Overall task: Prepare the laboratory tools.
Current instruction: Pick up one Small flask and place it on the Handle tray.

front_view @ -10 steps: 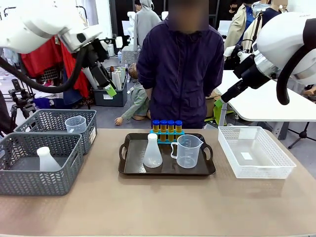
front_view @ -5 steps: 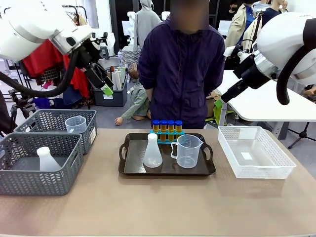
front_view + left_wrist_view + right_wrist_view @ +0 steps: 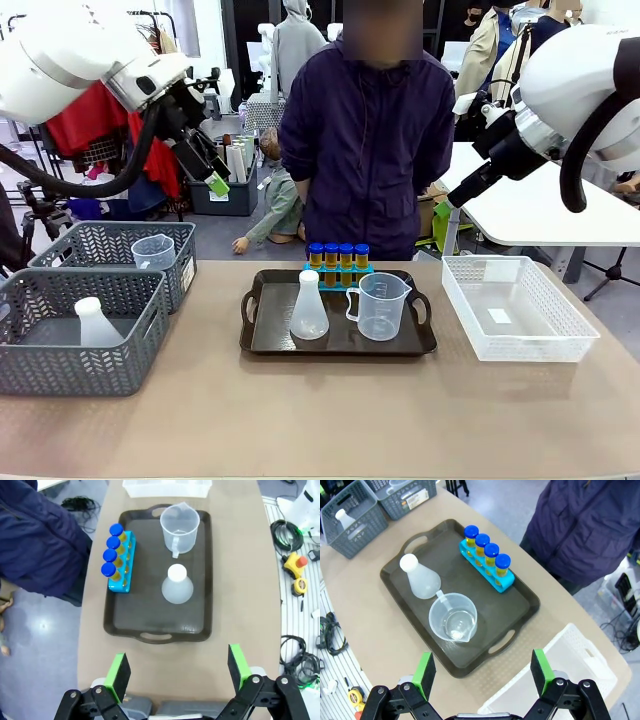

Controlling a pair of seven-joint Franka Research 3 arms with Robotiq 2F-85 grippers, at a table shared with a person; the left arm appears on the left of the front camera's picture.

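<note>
On the dark tray (image 3: 262, 340) stand several yellow-filled tubes with blue caps (image 3: 337, 257) in a cyan rack, a whitish conical flask (image 3: 309, 310) and a clear beaker with handle (image 3: 380, 307). My left gripper (image 3: 215, 180) hangs high over the table's far left, well away from the tray. Its wrist view looks down on the tubes (image 3: 116, 555), beaker (image 3: 179, 525) and flask (image 3: 177, 585), with the left gripper (image 3: 177, 672) open and empty. The right gripper (image 3: 482, 677) is also open and empty, high over the table's right.
Two grey mesh baskets sit at the left: the far one (image 3: 110, 240) holds a second beaker (image 3: 152, 250), the near one (image 3: 40, 360) a second flask (image 3: 95, 325). A white lattice basket (image 3: 515, 310) stands empty at the right. A person (image 3: 365, 130) stands behind the tray.
My left arm has shifted slightly to the left with its gripper still raised. The right arm and the things on the table have not moved.
</note>
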